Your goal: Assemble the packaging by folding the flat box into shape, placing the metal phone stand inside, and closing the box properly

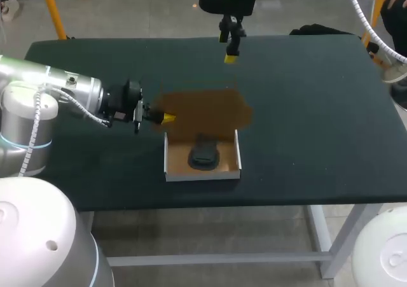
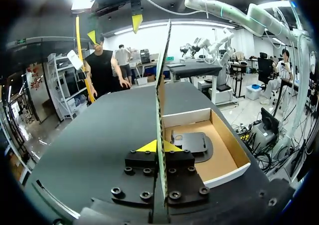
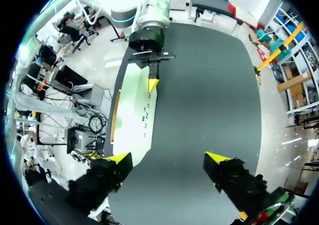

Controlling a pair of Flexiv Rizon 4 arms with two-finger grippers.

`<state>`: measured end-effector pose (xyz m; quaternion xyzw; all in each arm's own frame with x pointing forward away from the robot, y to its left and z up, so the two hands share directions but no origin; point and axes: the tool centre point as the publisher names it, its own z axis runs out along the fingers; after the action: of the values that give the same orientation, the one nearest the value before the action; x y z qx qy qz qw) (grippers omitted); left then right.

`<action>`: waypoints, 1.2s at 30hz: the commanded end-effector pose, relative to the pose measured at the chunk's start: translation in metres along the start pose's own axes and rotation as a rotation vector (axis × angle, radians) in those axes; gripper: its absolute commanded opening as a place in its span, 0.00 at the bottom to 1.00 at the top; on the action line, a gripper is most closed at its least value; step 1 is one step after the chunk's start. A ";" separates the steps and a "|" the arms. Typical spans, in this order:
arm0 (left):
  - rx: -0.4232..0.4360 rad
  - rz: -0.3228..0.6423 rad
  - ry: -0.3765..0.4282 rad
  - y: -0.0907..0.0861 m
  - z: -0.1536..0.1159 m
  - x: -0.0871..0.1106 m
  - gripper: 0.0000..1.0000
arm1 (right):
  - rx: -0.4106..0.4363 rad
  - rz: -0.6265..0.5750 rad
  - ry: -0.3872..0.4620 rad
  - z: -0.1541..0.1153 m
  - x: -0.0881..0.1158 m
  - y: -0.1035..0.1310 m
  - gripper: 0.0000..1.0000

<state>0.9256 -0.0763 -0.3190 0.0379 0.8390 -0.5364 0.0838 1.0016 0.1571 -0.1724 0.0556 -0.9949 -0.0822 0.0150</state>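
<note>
Left end effector (image 1: 166, 118): I have it clamped on the edge of the brown lid flap (image 1: 203, 112), left of centre in the head view. Right end effector (image 1: 230, 53): fingers spread wide, holding nothing, at top centre over the bench (image 1: 318, 109). Box (image 1: 202, 175): white-walled tray just below centre, lid open behind it, dark phone stand (image 1: 203, 154) lying inside.

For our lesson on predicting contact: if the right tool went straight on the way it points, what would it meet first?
The right tool would probably meet the bare table first, just beside the box lid; depth is unclear.
</note>
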 end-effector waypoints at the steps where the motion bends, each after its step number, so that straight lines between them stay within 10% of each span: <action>1: -0.003 0.001 -0.007 0.001 -0.001 0.004 0.00 | 0.002 -0.002 0.000 0.000 0.000 0.002 1.00; 36: -0.007 -0.002 -0.008 0.001 0.000 0.004 0.00 | 0.108 -0.012 -0.093 0.021 -0.007 0.038 1.00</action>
<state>0.9230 -0.0761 -0.3190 0.0342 0.8408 -0.5332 0.0866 1.0031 0.1989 -0.1876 0.0584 -0.9971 -0.0321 -0.0357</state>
